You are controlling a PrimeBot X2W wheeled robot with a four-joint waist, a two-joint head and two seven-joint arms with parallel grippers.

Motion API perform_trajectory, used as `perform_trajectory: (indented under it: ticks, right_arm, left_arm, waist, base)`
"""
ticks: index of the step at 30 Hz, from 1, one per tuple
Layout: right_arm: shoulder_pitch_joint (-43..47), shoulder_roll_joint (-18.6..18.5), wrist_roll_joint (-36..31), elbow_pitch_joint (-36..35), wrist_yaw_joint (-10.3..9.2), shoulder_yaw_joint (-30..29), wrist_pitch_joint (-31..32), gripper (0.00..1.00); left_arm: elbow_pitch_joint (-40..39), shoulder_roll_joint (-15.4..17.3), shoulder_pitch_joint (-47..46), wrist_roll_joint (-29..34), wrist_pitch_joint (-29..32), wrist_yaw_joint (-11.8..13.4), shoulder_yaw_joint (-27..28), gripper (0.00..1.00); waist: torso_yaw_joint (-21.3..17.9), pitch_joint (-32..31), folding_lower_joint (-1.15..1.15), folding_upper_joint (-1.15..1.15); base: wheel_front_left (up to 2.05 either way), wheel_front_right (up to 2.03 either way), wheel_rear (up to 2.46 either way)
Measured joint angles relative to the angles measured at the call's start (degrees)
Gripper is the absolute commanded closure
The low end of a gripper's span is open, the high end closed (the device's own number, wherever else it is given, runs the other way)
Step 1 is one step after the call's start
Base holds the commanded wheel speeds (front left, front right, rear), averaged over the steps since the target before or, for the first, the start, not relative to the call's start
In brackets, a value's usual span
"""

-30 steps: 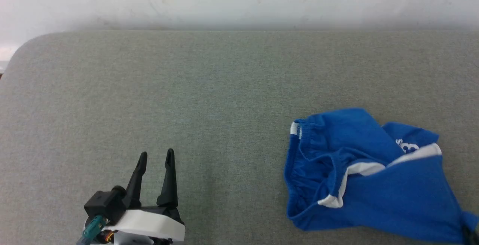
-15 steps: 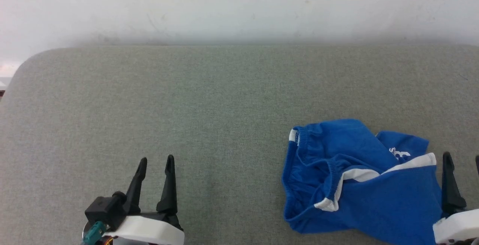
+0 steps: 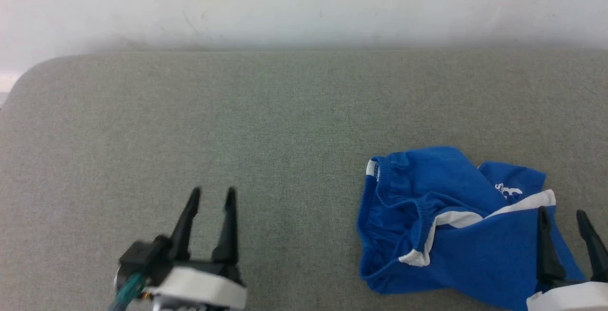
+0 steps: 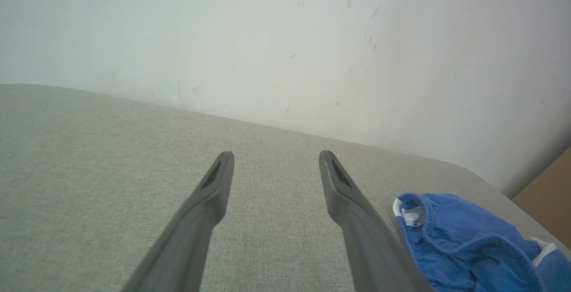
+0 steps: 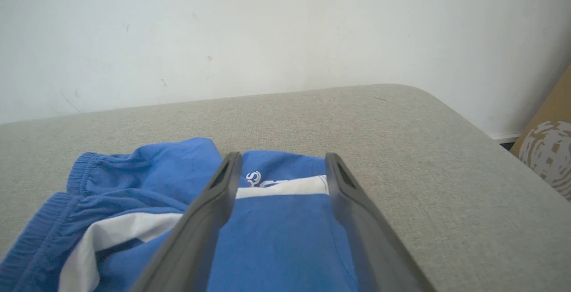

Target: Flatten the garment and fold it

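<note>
**A:** Head view: where do you stand?
**B:** Your garment (image 3: 456,249) lies crumpled at the tabletop's (image 3: 285,111) right. Your left end effector (image 3: 212,190) is well apart from it, but already moving toward it.
**A:** Left wrist view?
**B:** Its fingers are spread, with nothing between them.
**A:** Right wrist view?
**B:** Your right end effector (image 5: 282,154) gapes over the white-striped leg, having let go of the garment and risen.

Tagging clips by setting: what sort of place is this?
Likely an indoor lab or test corner: a grey fabric-covered table holding blue shorts, against a bare scuffed white wall, a brown cardboard-like panel beside it.
</note>
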Motion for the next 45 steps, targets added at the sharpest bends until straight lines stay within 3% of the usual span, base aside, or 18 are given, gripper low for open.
perform_trajectory:
  ticks: [3,7,12,19,30,36,37,39,45]
  right_arm:
    - [-1.13,-0.02,-0.34,0.00,0.00,-1.22,-0.18,0.00]
    - [-2.41,-0.03,-0.73,-0.16,0.00,-2.96,-0.51,0.00]
    - [-4.11,-0.02,-0.76,-1.19,0.00,-4.04,-0.48,0.00]
    - [-6.26,-0.03,-0.83,-2.31,0.00,-4.36,0.46,0.00]
    - [-8.25,-0.02,-0.70,-2.50,0.00,-3.41,0.63,0.00]
    - [-8.49,-0.03,-0.62,-2.31,0.00,-3.41,0.58,0.00]
    - [-8.54,-0.03,-0.62,-2.24,0.00,-3.39,0.54,0.00]
    - [-8.62,-0.03,-0.60,-2.03,0.00,-3.43,0.53,0.00]
    - [-8.76,-0.03,-0.62,-1.74,0.00,-3.85,0.53,0.00]
  left_arm:
    - [-0.33,0.40,-5.30,1.01,2.86,-1.30,-3.93,0.00]
    - [0.30,0.56,-14.66,1.19,11.38,-2.45,-9.77,0.00]
    - [3.10,0.40,-24.00,-0.97,20.58,-2.56,-15.15,0.00]
    - [9.90,0.12,-30.04,-3.80,29.72,-2.89,-20.81,0.00]
    - [19.13,0.03,-33.27,-8.33,34.43,0.25,-25.37,0.00]
    - [22.29,-0.07,-35.66,-7.90,35.38,0.08,-27.55,0.00]
    - [22.51,-0.05,-35.86,-7.94,35.27,0.01,-27.77,0.11]
    - [22.88,-0.01,-36.05,-8.49,34.22,-0.20,-28.15,1.00]
    - [21.58,-0.03,-36.72,-10.38,26.83,-0.94,-27.72,1.00]
  waist:
    - [-0.13,0.93,0.01,0.00]
    - [-0.17,2.18,0.01,0.00]
    - [-0.65,3.98,0.01,0.00]
    - [-2.14,7.48,0.01,0.00]
    - [-5.44,12.65,0.01,-0.01]
    - [-7.06,13.77,0.00,-0.01]
    - [-7.23,13.85,0.00,-0.01]
    - [-7.46,13.87,0.00,-0.01]
    - [-6.99,12.94,0.00,-0.01]
  base:
    - [0.00,0.00,0.00]
    - [0.00,0.00,0.00]
    - [0.00,0.00,0.00]
    - [0.00,0.00,0.00]
    - [0.00,0.00,0.00]
    - [0.00,0.00,0.00]
    - [0.00,0.00,0.00]
    - [0.00,0.00,0.00]
    - [0.00,0.00,0.00]
